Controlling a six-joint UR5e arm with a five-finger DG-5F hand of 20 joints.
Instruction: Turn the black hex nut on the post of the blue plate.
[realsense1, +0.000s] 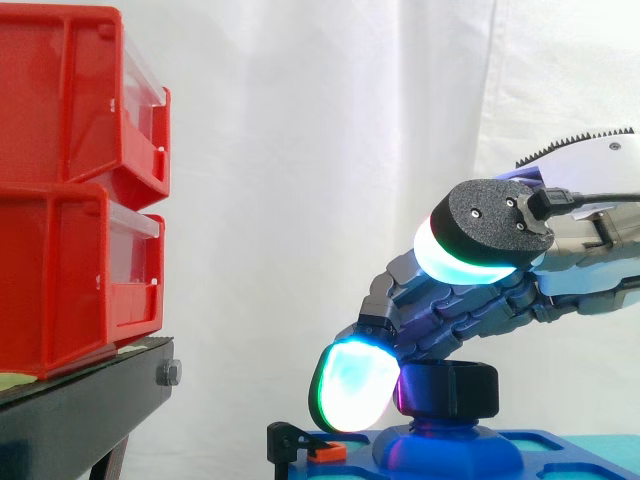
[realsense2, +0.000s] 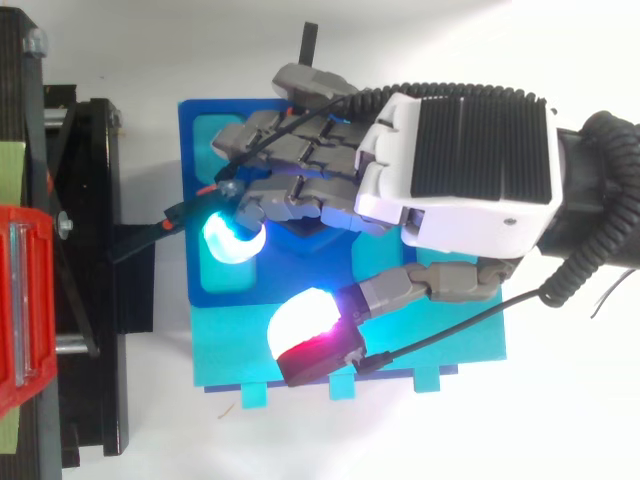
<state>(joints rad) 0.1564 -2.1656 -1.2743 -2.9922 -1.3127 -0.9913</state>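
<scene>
1. The place is a robotics lab or test cell: a plain white curtain (realsense1: 300, 120) hangs across the whole background behind the work
2. Stacked red bins (realsense1: 70, 180) with clear fronts sit on a black stand (realsense1: 90, 405) of bolted metal, the kind of small-parts storage a lab or workshop keeps
3. A robot hand (realsense2: 470, 170) in grey and white housing, on an arm that comes in from the side, hangs over a blue plate (realsense2: 195, 108), a moulded fixture with shaped recesses
4. That plate lies on a teal board (realsense2: 460, 360) on a bare white counter (realsense2: 570, 420), laid out like a test rig
</scene>
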